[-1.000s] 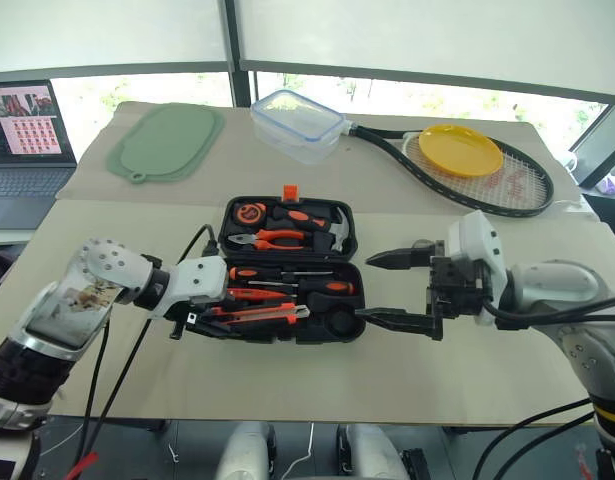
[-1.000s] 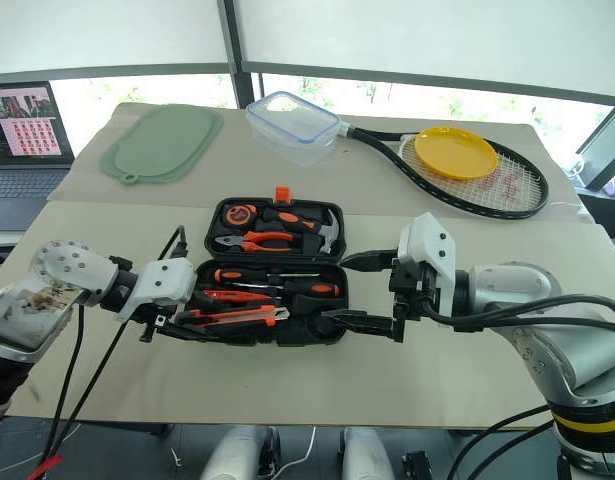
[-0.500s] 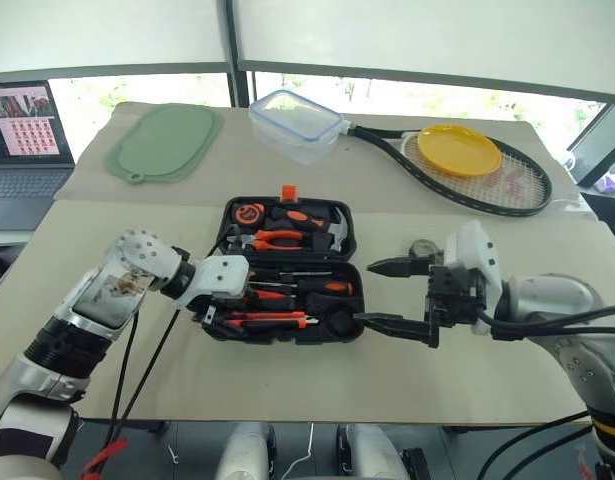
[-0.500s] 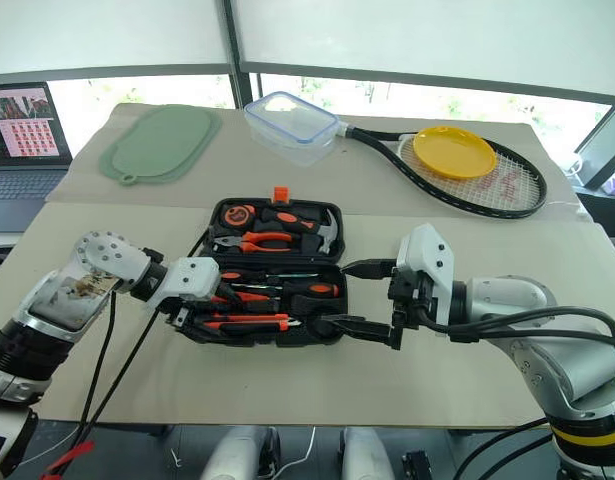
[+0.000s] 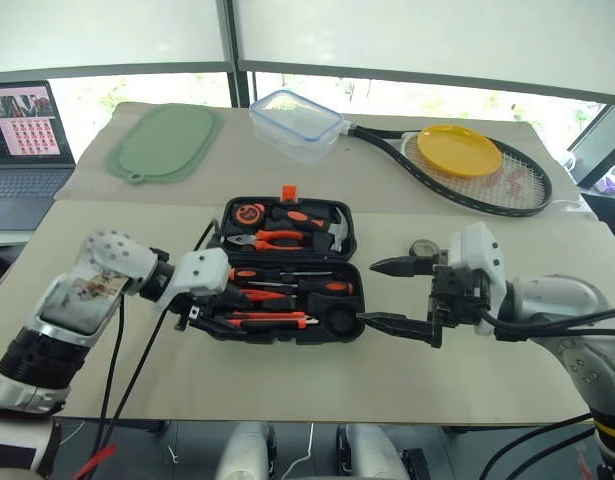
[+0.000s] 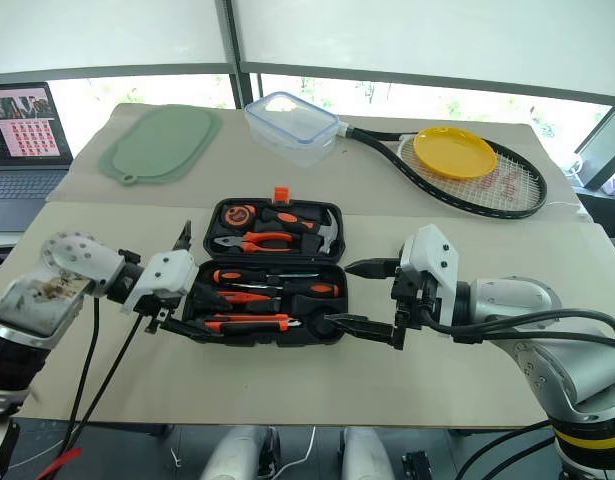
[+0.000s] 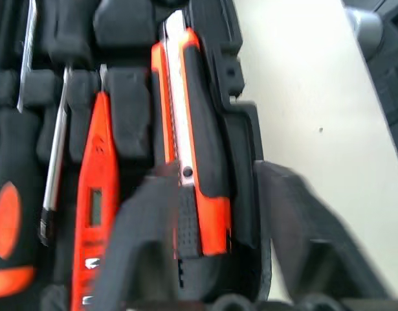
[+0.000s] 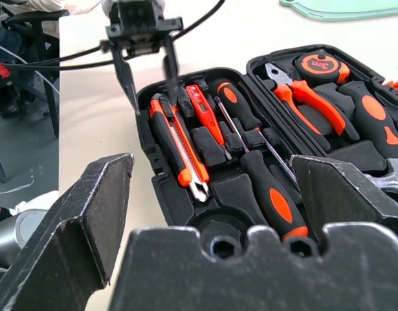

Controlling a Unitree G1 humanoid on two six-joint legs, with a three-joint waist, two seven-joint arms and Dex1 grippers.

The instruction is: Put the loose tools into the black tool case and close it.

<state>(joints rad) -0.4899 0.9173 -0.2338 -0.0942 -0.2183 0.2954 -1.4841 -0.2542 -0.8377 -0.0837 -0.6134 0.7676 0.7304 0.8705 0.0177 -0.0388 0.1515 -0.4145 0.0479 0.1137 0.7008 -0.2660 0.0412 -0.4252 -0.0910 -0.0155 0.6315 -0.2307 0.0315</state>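
The black tool case (image 5: 357, 298) lies open at the table's centre. In its near half rest the orange-and-black utility knife (image 7: 195, 149), the slim red screwdriver (image 8: 204, 111) and two screwdrivers with black-orange handles (image 8: 232, 102) (image 8: 273, 194). A dark round shape (image 5: 337, 322) fills the near right corner. My left gripper (image 5: 212, 305) is at the case's left end, open, its fingers (image 8: 124, 74) straddling the knife's end and the case wall. My right gripper (image 5: 369, 292) hovers wide open just off the case's right end, holding nothing.
Pliers (image 5: 272, 238), a hammer and a tape measure (image 5: 250, 212) sit in the lid. Behind are a clear container (image 5: 297, 122), a green mat (image 5: 167, 140), a racket (image 5: 507, 190) bearing a yellow plate (image 5: 459, 150), and a laptop (image 5: 22, 140) at far left.
My left gripper reached in over the case's left end, then drew back to its edge. The utility knife went from lying askew to lying straight in its recess. The right gripper stayed put.
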